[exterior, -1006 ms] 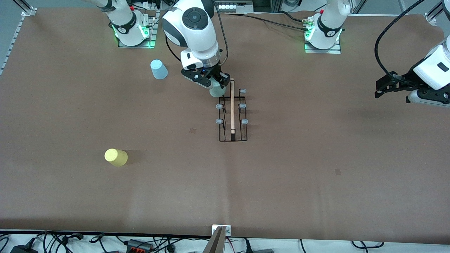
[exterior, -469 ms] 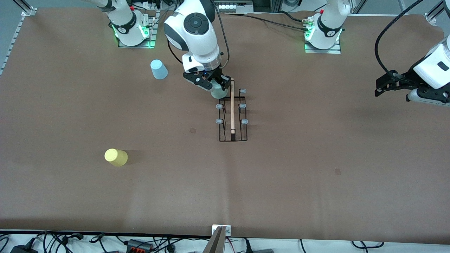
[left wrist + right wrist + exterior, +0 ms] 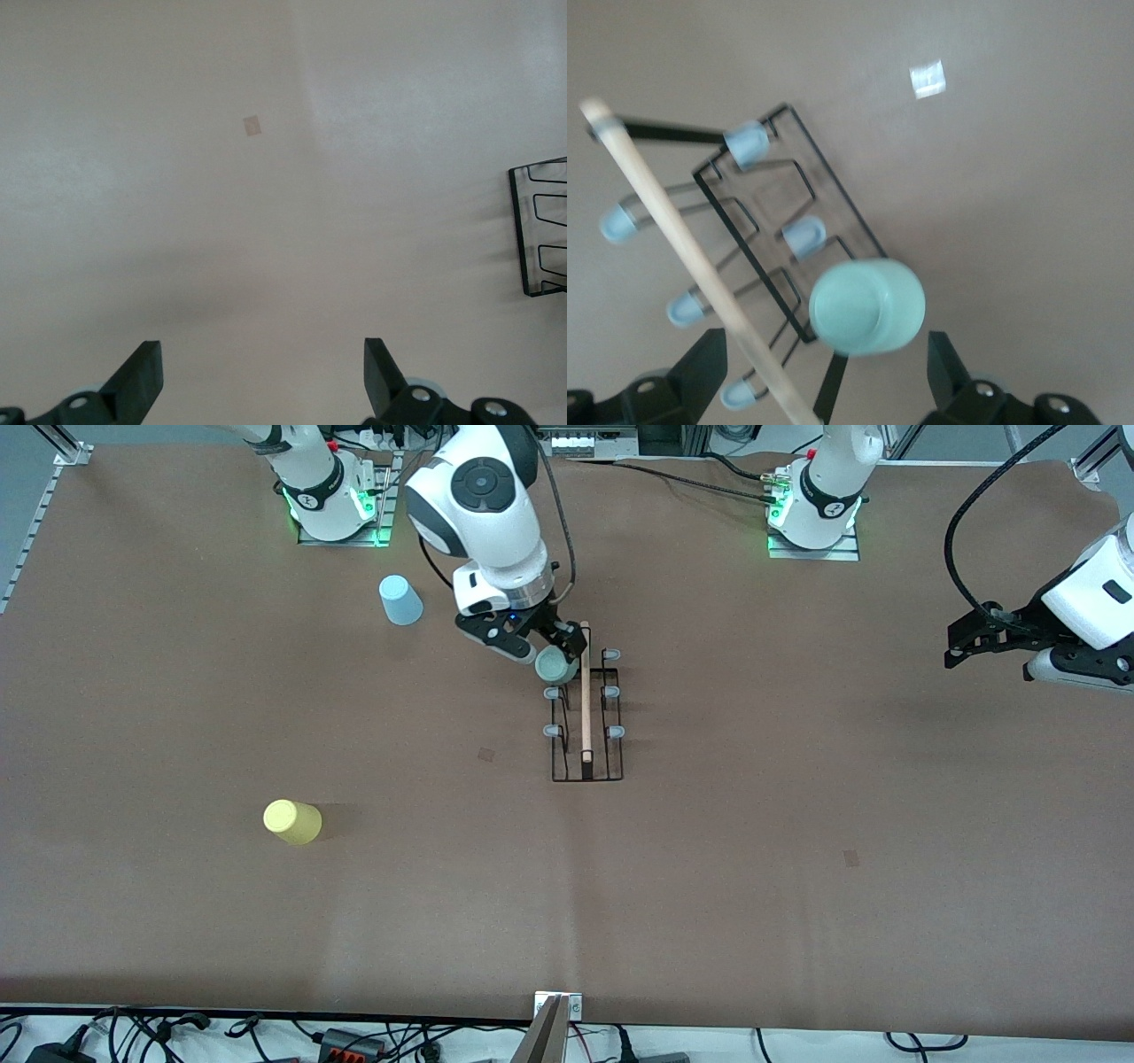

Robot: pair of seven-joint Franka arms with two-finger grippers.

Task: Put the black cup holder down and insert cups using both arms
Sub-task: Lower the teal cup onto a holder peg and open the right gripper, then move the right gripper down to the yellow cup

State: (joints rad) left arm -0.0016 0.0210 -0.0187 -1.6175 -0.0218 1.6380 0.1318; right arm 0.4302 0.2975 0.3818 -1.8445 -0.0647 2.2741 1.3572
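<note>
Since a second ago, the right gripper (image 3: 551, 644) has spread its jaws off the pale grey-green tapered cup (image 3: 555, 664), which now sits upturned on the farthest peg of the black wire cup holder with the wooden rod handle (image 3: 586, 717). Nearest the front camera, the yellow tapered cup (image 3: 291, 821) lies toward the right arm's end of the brown tabletop (image 3: 797, 850). Farther back stands the light blue tapered cup (image 3: 400, 600). The left gripper (image 3: 967, 648) waits, jaws spread, over its end.
</note>
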